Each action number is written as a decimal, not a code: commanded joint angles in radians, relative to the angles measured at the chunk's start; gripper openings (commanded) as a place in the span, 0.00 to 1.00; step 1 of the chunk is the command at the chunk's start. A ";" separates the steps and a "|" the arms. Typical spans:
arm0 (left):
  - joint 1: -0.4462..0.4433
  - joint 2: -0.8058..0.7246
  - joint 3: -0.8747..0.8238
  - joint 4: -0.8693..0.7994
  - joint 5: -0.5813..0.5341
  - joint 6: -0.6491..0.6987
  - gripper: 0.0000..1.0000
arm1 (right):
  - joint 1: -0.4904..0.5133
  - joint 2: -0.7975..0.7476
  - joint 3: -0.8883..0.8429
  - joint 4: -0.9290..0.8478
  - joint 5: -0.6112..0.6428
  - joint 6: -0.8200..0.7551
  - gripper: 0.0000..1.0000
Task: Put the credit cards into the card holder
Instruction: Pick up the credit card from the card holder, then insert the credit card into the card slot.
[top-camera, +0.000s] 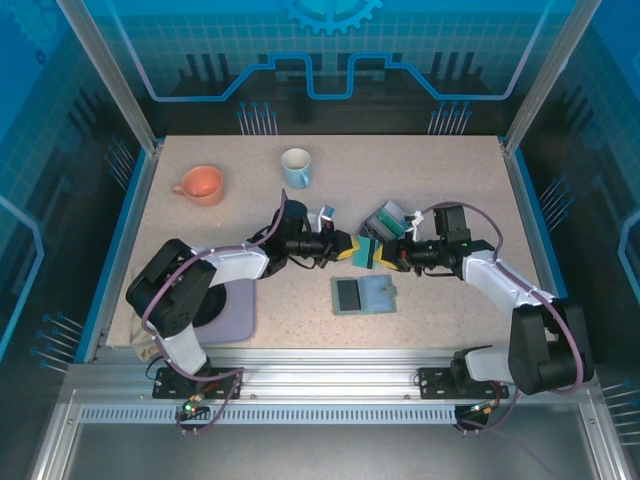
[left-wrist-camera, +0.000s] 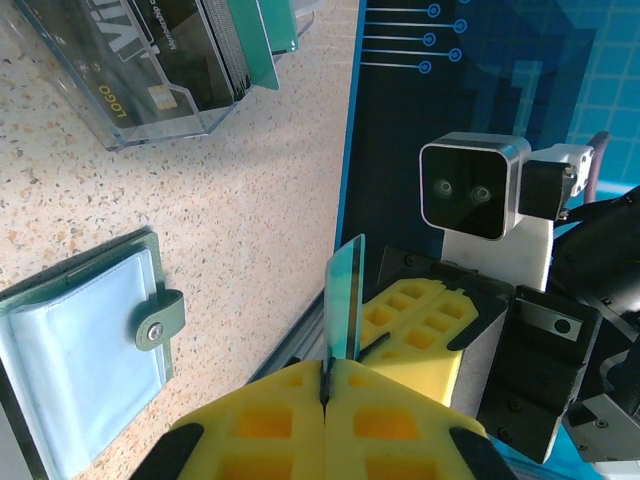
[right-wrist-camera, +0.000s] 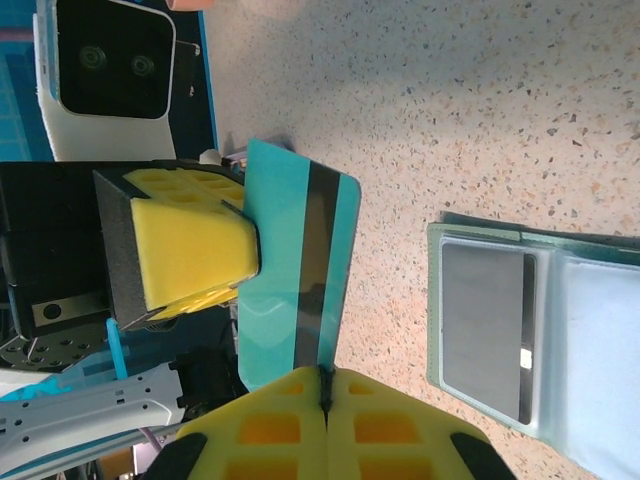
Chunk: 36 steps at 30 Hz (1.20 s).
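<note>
One teal credit card (top-camera: 366, 252) with a dark stripe hangs above the table between both arms. My left gripper (top-camera: 352, 250) is shut on one edge of it, and my right gripper (top-camera: 387, 252) is shut on the opposite edge. The left wrist view has the card (left-wrist-camera: 345, 305) edge-on, rising from the closed left gripper (left-wrist-camera: 325, 385). Its flat face (right-wrist-camera: 290, 270) fills the middle of the right wrist view, above the shut right gripper (right-wrist-camera: 325, 385). The card holder (top-camera: 375, 296) lies open on the table just below, with a dark card (top-camera: 347, 293) in its left pocket. More cards stand in a clear box (top-camera: 392, 218).
An orange mug (top-camera: 200, 184) and a white-blue mug (top-camera: 296, 167) stand at the back of the table. A purple mat (top-camera: 232, 306) lies at the front left. The holder's snap tab (left-wrist-camera: 158, 325) sticks out from its edge.
</note>
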 joint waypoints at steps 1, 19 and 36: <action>-0.006 -0.033 -0.016 0.025 0.028 0.027 0.00 | -0.006 0.009 0.047 -0.036 -0.011 -0.038 0.08; -0.123 -0.089 -0.124 -0.203 -0.315 0.088 0.00 | 0.301 0.216 0.216 -0.528 0.878 -0.279 0.75; -0.179 -0.010 -0.193 -0.114 -0.383 0.100 0.00 | 0.303 0.338 0.205 -0.483 0.878 -0.279 0.55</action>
